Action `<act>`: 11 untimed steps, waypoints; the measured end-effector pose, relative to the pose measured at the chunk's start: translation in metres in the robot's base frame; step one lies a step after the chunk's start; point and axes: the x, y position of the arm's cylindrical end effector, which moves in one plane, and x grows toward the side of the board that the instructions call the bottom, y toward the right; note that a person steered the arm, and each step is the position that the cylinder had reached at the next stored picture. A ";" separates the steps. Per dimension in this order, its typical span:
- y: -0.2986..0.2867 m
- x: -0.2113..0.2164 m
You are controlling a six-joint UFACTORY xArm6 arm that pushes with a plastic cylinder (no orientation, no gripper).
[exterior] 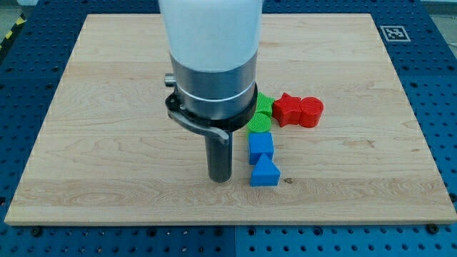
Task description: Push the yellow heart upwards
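Observation:
No yellow heart shows in the camera view; the arm's wide white and grey body (211, 64) covers the middle of the board and may hide it. My tip (220, 180) rests on the board just left of a blue triangle (265, 174) and below-left of a blue cube-like block (260, 146), apart from both.
Two green blocks (260, 123) sit above the blue ones, partly hidden by the arm. A red star-like block (288, 109) and a red round block (312, 111) touch each other to their right. The wooden board (93, 143) lies on a blue perforated table.

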 end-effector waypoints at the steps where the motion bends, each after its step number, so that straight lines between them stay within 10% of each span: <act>1: 0.002 -0.025; 11: 0.018 -0.170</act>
